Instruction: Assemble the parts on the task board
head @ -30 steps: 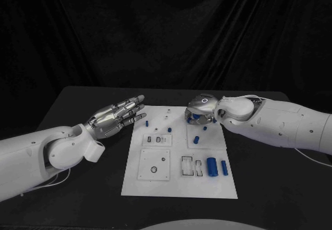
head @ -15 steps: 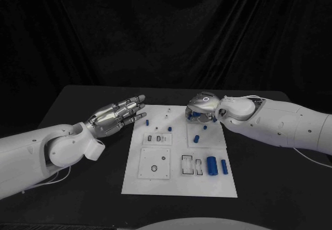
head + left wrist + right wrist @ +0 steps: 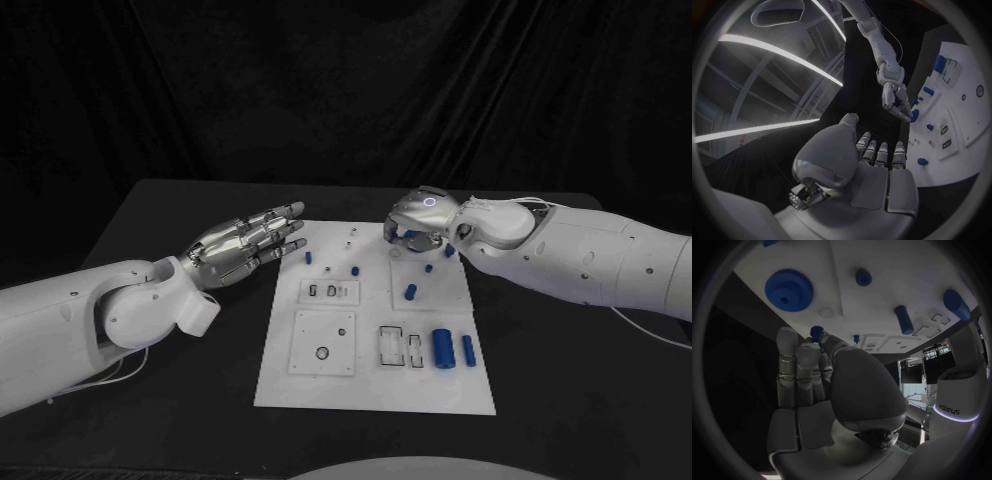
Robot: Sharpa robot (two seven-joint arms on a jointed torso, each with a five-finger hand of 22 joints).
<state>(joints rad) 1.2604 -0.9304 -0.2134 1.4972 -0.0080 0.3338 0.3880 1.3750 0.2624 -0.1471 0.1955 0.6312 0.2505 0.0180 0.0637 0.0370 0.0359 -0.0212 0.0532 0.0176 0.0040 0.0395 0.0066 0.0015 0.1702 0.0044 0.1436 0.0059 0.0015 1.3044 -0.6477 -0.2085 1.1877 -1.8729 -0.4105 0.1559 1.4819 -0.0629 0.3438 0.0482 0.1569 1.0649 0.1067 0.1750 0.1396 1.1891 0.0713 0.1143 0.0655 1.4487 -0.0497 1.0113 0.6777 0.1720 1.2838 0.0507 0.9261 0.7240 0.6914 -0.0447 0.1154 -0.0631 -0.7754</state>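
The white task board [image 3: 372,385] lies in the middle of the black table. My right hand [image 3: 420,222] hovers over its far right part, fingers curled down. In the right wrist view its thumb and fingertips meet on a small blue gear [image 3: 817,331], close to a large blue gear [image 3: 789,287] on the board. The left wrist view shows this hand [image 3: 893,97] with a blue piece [image 3: 914,115] at its fingertips. My left hand [image 3: 242,241] floats beside the board's far left corner, fingers apart and holding nothing.
One thick and one thin blue cylinder [image 3: 453,348] lie side by side on the board's right half, near empty slots [image 3: 392,344]. Short blue pegs [image 3: 307,257] [image 3: 413,292] sit further back. Black table surrounds the board, with a dark curtain behind.
My right hand has risen slightly and drifted a little toward the far edge. The left hand has barely moved.
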